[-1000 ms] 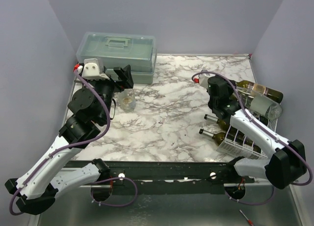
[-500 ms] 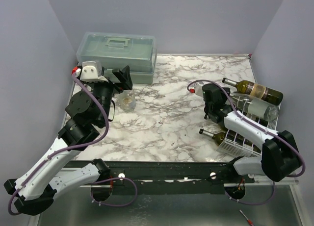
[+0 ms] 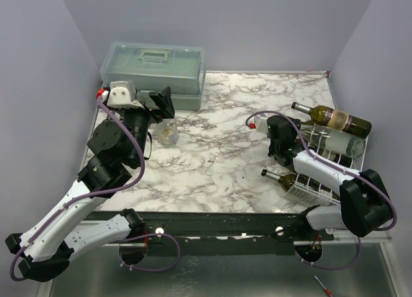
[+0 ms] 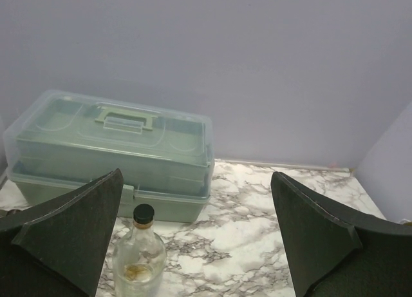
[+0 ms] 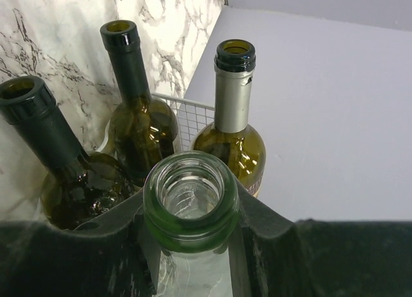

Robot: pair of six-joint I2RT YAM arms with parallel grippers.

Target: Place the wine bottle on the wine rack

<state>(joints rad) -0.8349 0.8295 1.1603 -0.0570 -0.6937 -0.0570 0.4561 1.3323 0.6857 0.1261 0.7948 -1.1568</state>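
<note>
My right gripper [image 5: 191, 236] is shut on the neck of a clear wine bottle with a green rim [image 5: 191, 194]. In the top view that gripper [image 3: 283, 146] holds the clear bottle [image 3: 338, 142], which lies across the white wire wine rack [image 3: 312, 192] at the right edge. Three other bottles lie in the rack: two dark ones [image 5: 132, 97] [image 5: 38, 136] and an olive one with a silver neck [image 5: 233, 110]. My left gripper [image 4: 196, 245] is open and empty above a small clear bottle with a black cap [image 4: 140, 252].
A translucent grey-green toolbox [image 3: 153, 71] stands at the back left, right behind the small bottle [image 3: 167, 131]. A dark labelled bottle [image 3: 331, 116] lies at the rack's far end. Walls close in on the left, back and right.
My right gripper has moved down and toward the near edge with the clear bottle, bringing it lower onto the rack. The left arm has barely shifted.
</note>
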